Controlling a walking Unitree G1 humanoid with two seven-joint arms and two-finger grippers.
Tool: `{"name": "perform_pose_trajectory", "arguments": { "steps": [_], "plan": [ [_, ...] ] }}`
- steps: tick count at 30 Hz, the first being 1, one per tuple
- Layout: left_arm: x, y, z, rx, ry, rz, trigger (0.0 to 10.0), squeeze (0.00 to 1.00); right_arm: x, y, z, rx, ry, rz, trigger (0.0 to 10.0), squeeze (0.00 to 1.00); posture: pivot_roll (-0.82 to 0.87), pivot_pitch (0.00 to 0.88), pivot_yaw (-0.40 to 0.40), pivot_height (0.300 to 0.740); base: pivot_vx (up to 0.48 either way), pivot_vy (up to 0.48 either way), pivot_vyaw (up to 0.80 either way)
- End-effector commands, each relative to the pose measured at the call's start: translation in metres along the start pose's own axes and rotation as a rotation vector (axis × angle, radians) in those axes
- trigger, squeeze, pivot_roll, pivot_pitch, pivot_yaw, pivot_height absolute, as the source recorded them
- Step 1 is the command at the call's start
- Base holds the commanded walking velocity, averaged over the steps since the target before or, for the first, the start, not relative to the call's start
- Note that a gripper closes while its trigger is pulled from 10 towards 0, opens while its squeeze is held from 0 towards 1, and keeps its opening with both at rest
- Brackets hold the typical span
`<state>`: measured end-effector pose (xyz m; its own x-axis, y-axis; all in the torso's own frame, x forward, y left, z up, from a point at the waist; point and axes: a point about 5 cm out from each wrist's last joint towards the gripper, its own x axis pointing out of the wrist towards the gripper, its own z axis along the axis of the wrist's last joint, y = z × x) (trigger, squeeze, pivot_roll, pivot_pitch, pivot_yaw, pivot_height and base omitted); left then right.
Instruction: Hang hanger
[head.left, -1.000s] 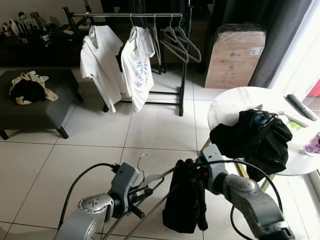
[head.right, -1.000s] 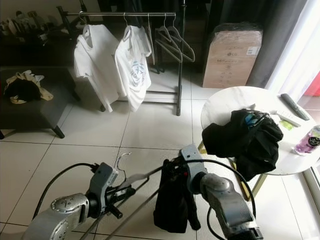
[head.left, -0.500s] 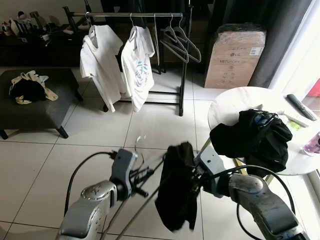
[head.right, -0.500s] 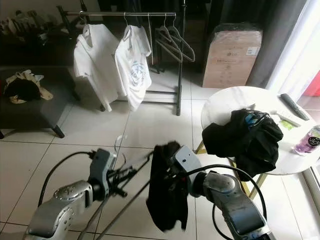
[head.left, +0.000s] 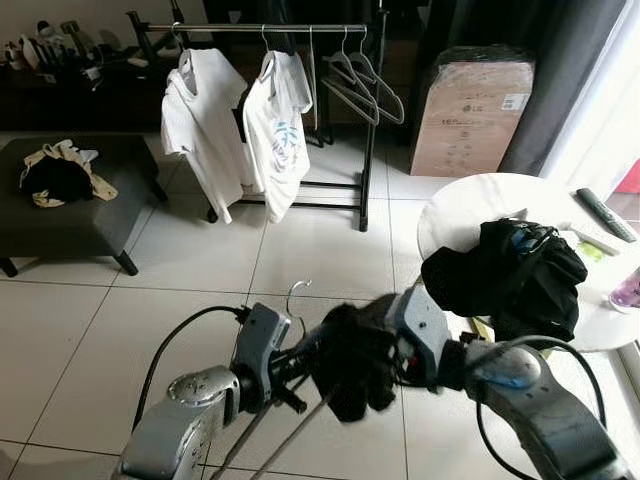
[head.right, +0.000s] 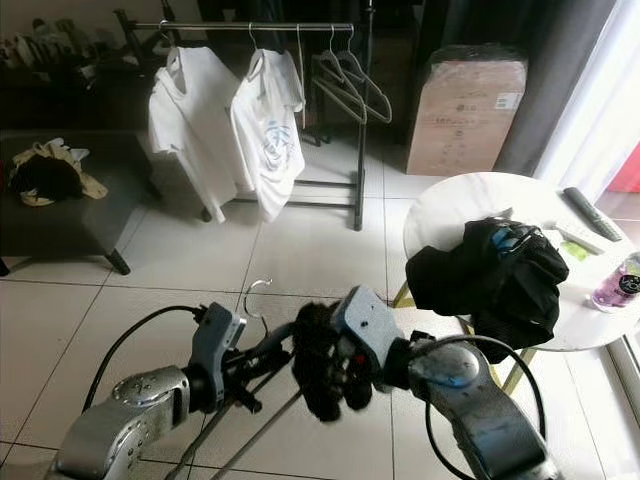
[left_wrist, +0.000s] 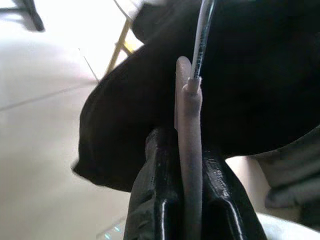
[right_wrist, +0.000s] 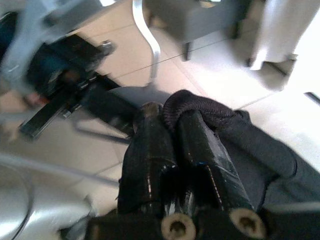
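- Grey plastic, with a metal hook at the top, the hanger (head.left: 297, 300) sits low in front of the robot, above the tiled floor (head.left: 300, 250), its hook pointing upward.
- Left gripper (left_wrist: 187, 165) has its two black fingers closed tight on the hanger's grey bar, which runs straight between them in the left wrist view.
- Black garment (head.left: 352, 355) is bunched over the hanger just beside that grip, hiding only one end of the hanger's frame (it looks like it is draped on the hanger, though the folds make this hard to confirm).
- Right gripper (right_wrist: 172, 130) is pressed into the garment, its fingers nearly together with a fold of the black cloth pinched between them.
- Round white table (head.left: 470, 200) stands on the robot's right, carrying a second heap of dark clothes (head.left: 510, 275) and a remote (head.left: 603, 213).
- Clothes rack (head.left: 365, 120) stands further back, with two white T-shirts (head.left: 240, 125) and several empty hangers (head.left: 360, 85) on its rail.
- Cardboard box (head.left: 470, 110) is beside the rack, against a dark curtain.
- Dark footstool (head.left: 80, 200) with crumpled clothes on it is at the far left.
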<state>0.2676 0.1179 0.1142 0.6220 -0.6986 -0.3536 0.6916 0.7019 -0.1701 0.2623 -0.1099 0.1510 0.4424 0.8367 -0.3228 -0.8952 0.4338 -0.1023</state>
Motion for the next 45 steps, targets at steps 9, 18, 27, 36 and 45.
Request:
{"name": "perform_pose_trajectory", "arguments": {
  "steps": [9, 18, 27, 36, 45],
  "plan": [
    [-0.006, -0.001, 0.013, 0.037, -0.067, -0.035, 10.0, 0.00, -0.001, -0.006, -0.002, -0.185, 0.137, 0.012, 10.0, 0.00, 0.00, 0.187, 0.011, 0.740, 0.000, 0.000, 0.00],
    [0.005, 0.000, 0.026, 0.058, -0.158, 0.039, 10.0, 0.00, -0.014, 0.019, 0.026, -0.162, -0.024, 0.222, 10.0, 0.00, -0.01, 0.189, 0.010, 0.740, 0.000, 0.000, 0.00],
    [0.013, 0.005, 0.028, 0.049, -0.167, 0.136, 10.0, 0.00, -0.017, 0.028, 0.010, -0.192, 0.078, 0.278, 10.0, 0.00, 0.00, 0.186, 0.011, 0.740, 0.000, 0.000, 0.00],
    [0.011, 0.005, 0.023, 0.054, -0.140, 0.126, 10.0, 0.00, -0.005, -0.042, -0.019, -0.279, 0.310, -0.263, 10.0, 0.00, 0.00, 0.181, 0.009, 0.740, 0.000, 0.000, 0.00],
    [-0.007, 0.006, 0.007, 0.118, -0.010, 0.047, 10.0, 0.00, 0.001, -0.065, -0.008, -0.203, 0.255, -0.534, 10.0, 0.00, 0.01, 0.173, 0.012, 0.740, 0.000, 0.000, 0.00]
  ]
}}
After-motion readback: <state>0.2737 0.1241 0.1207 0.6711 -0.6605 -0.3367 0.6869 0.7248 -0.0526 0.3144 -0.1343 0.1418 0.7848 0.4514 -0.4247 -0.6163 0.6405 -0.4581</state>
